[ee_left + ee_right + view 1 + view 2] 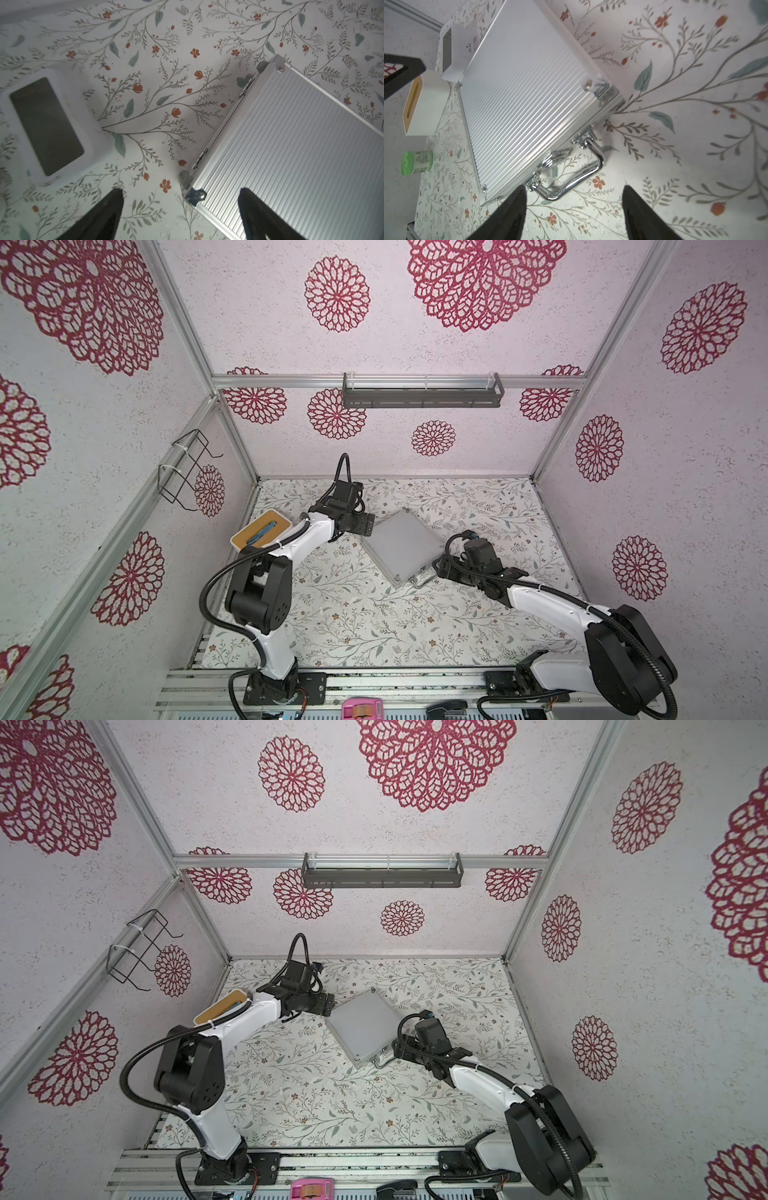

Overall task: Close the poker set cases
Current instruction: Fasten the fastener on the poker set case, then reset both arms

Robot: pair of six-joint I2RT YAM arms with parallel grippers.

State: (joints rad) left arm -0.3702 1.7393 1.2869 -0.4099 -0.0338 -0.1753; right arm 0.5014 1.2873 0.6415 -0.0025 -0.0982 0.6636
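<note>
Ribbed matt aluminium case (pixel 525 99), glossy chrome handle (pixel 578 180).

No legible writing
The label on the green-capped jar (pixel 418 163) and the small print on the white device (pixel 464 48) are too blurred to read.

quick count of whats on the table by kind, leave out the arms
silver case: 1
white box with wooden top: 1
white device with screen: 1
green-lidded bottle: 1
total: 4
</note>
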